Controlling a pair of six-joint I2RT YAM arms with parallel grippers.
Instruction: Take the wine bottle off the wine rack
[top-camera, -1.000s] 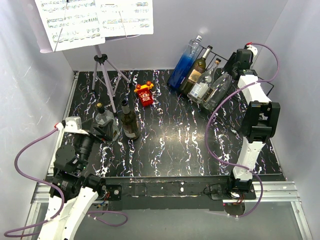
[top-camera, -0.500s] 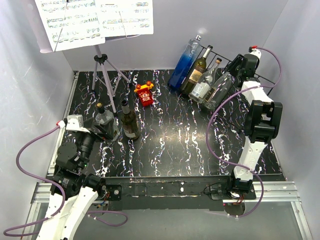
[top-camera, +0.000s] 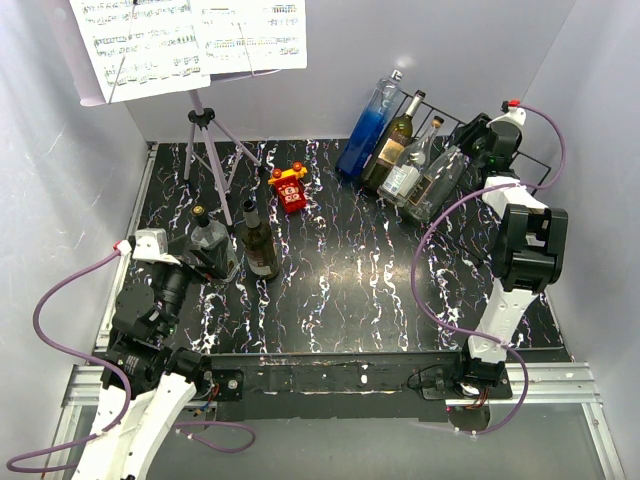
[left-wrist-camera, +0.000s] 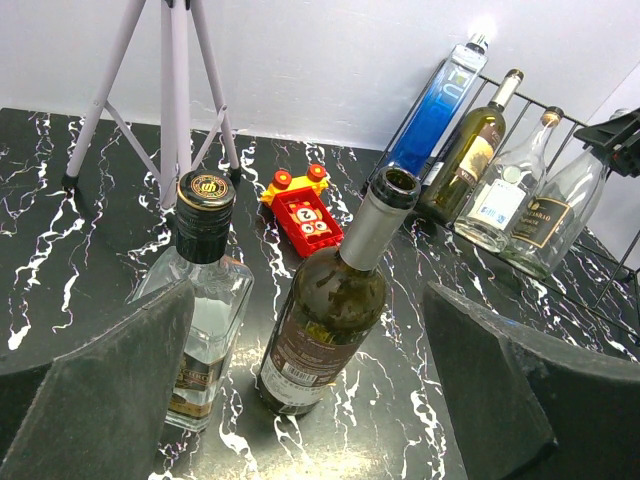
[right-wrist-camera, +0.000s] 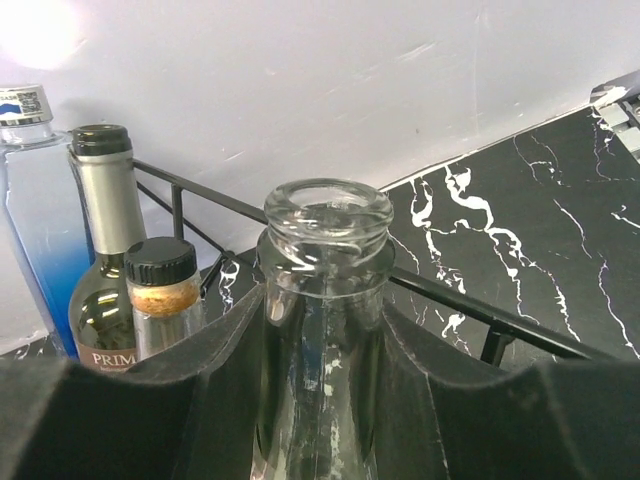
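R gripper (right-wrist-camera: 325, 340) is clamping the clear bottle (right-wrist-camera: 327, 230) by the neck, bottle leaning in the wine rack (right-wrist-camera: 455, 297), rightmost bottle. L gripper (left-wrist-camera: 300, 340) is sitting open, nothing held. Risk: slick glass slipping, or base snagging the rack and knocking the neighbour bottle (right-wrist-camera: 160, 290).

Wine bottle (right-wrist-camera: 325, 300) glossy clear glass; wine rack (right-wrist-camera: 450, 296) black wire; table (top-camera: 350, 262) glossy.
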